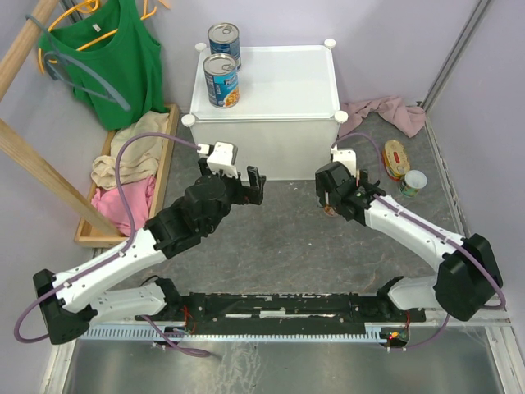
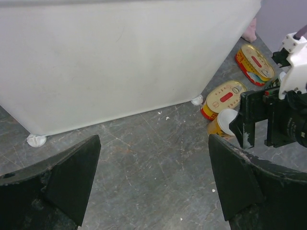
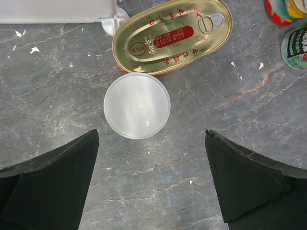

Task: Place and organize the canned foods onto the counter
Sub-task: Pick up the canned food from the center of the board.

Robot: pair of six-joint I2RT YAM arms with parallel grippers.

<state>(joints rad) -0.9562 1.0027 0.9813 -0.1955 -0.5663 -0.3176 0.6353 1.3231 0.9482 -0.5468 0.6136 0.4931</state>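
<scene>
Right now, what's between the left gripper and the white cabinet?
Only bare grey table with a few white crumbs. The left wrist view shows it between the left gripper and the white cabinet.

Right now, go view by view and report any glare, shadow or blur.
Top external: even light, sharp; the top of the counter is nearly washed out. Left wrist: counter wall bright, the left hand has dark fingers with little detail. Right wrist: floor sharp, soft sheen on the white-topped can and the gold tin.

I see a green tank top (image 1: 115, 61) hanging at upper left, a wooden tray (image 1: 166, 156) of clothes (image 1: 123, 168) below it, and a pink cloth (image 1: 385, 113) at upper right.
</scene>
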